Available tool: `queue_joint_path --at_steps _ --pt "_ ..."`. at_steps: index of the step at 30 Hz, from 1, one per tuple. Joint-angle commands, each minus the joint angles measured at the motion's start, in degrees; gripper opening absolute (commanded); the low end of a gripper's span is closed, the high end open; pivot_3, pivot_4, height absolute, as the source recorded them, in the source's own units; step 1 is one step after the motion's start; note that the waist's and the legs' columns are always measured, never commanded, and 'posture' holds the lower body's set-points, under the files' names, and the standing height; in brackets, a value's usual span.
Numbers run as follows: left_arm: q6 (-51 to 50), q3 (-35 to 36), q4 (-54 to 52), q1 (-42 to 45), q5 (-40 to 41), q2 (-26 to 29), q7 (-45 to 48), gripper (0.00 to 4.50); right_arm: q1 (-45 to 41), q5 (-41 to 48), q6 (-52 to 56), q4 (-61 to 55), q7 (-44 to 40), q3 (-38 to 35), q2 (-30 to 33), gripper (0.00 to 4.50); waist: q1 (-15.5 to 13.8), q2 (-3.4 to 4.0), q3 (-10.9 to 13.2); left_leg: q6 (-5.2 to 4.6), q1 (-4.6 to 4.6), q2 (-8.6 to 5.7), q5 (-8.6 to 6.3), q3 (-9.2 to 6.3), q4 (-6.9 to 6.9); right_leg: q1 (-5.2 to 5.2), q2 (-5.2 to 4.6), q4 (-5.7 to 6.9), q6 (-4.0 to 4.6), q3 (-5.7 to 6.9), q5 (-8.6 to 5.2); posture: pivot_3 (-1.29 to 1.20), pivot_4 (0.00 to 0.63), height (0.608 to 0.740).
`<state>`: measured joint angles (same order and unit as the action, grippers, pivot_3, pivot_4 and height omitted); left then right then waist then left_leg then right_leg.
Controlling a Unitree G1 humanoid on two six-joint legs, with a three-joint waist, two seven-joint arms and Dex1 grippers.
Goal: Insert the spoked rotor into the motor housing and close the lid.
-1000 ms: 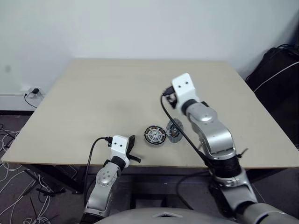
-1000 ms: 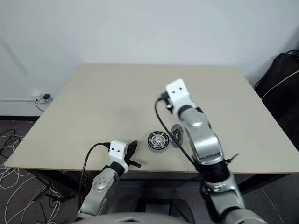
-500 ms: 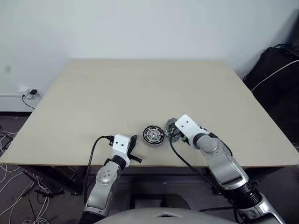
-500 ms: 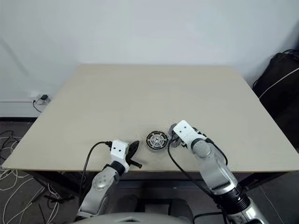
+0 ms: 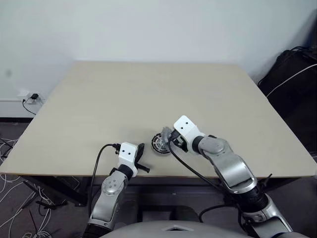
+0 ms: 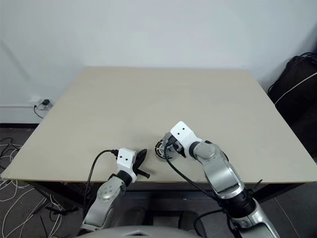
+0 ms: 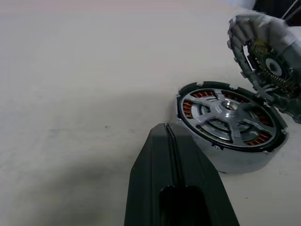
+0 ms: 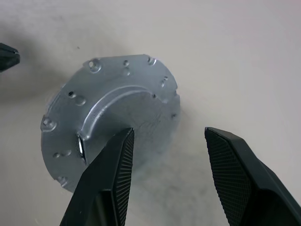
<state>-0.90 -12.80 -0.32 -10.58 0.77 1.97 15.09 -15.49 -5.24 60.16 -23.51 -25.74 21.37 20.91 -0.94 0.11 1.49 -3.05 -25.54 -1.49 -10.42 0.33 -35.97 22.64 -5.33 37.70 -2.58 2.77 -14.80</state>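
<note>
The motor housing (image 7: 230, 141) lies flat near the table's front edge, copper windings showing between the arms of the spoked rotor (image 7: 226, 109) seated in it. The lid (image 8: 110, 113), a silver disc with small holes, stands tilted on edge at the housing's right side (image 7: 261, 52). My right gripper (image 5: 167, 136) is right at the lid, open; one finger (image 8: 108, 188) overlaps its lower edge and the other stands clear of it. Left of the housing (image 5: 158, 144), my left gripper (image 5: 141, 157) rests shut and empty, its tip pointing at the housing.
The housing sits close to the front edge of the beige table (image 5: 148, 89). A black bag (image 5: 292, 74) lies on the floor at the right. Cables and a wall socket (image 5: 32, 96) are on the left.
My right arm dropped from above the table and swung left to the lid. The lid now stands closer against the housing. The left gripper has not moved.
</note>
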Motion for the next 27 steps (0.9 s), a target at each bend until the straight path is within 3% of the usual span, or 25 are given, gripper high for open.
queue_joint_path --at_steps 1,11,16,19,24,27 --pt "0.54 0.06 -2.38 0.4 0.73 -0.16 0.04 0.0 -1.63 0.73 -2.07 2.45 0.52 1.38 -1.73 2.56 0.0 0.0 0.0 0.0 0.0 0.0 0.0 0.0 0.0 0.0 0.0 0.0 0.0 0.0 0.0 0.0 0.0 0.74" --pt "0.36 -0.15 -3.0 0.2 0.4 -0.27 -0.34 0.0 -1.97 0.12 -9.03 15.92 3.19 2.97 -7.6 2.56 0.08 0.02 -0.02 0.0 0.02 0.0 0.0 0.0 -0.01 -0.02 0.0 0.04 -0.03 0.01 0.01 0.0 0.0 0.74" --pt "0.28 -0.08 -3.33 -0.06 0.34 -0.23 -0.61 0.0 -1.32 1.3 -10.32 16.38 1.8 2.34 -7.49 2.56 0.06 0.04 -0.09 0.0 0.04 -0.01 0.0 0.0 -0.01 -0.04 -0.01 0.05 -0.04 0.01 0.02 0.0 0.0 0.74" --pt "0.18 -0.12 -3.51 -0.16 0.3 -0.24 -0.79 0.0 -0.66 2.68 -12.07 14.63 -1.11 2.5 -5.77 1.92 -0.04 0.05 -0.09 0.0 0.04 -0.01 0.0 -0.01 -0.01 -0.04 -0.01 0.04 -0.04 0.01 0.02 0.0 0.0 0.74" --pt "-0.01 -0.17 -3.69 -0.11 0.43 -0.16 -0.83 0.0 -0.64 5.58 -17.26 14.79 -6.06 0.91 -2.89 0.24 -0.14 0.05 -0.08 0.0 0.04 -0.03 0.0 0.0 -0.01 -0.05 -0.04 0.02 -0.05 0.01 0.02 0.0 0.0 0.74" --pt "-0.12 -0.13 -3.76 -0.01 0.49 -0.09 -0.77 0.0 -1.49 7.4 -20.64 16.62 -8.33 -0.55 -1.94 0.05 -0.17 0.05 -0.07 0.0 0.04 -0.03 0.0 -0.01 -0.01 -0.05 -0.03 0.03 -0.05 0.02 0.02 0.0 0.0 0.74"
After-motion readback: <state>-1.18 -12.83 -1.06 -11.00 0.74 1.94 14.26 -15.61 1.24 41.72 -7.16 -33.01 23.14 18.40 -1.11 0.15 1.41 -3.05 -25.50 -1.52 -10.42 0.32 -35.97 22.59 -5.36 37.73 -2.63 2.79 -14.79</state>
